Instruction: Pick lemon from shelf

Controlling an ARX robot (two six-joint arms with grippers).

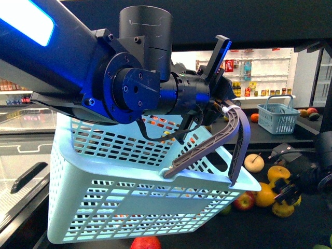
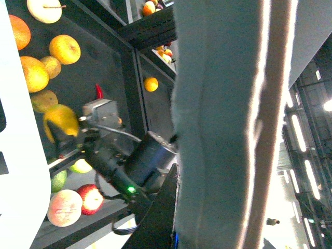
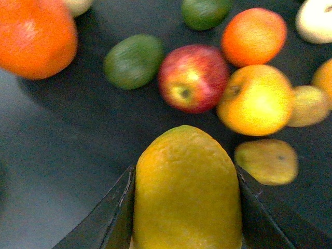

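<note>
My right gripper is shut on a yellow lemon and holds it just above the black shelf tray at the right. In the right wrist view the lemon fills the gap between both dark fingers, over the tray. It also shows in the left wrist view. My left gripper is shut on the grey handle of a light-blue basket, which hangs in front of me. The handle fills the left wrist view.
Loose fruit lies on the tray round the lemon: a red apple, oranges, green avocados. A red apple shows below the basket. A small blue basket stands on the back counter, before white store shelving.
</note>
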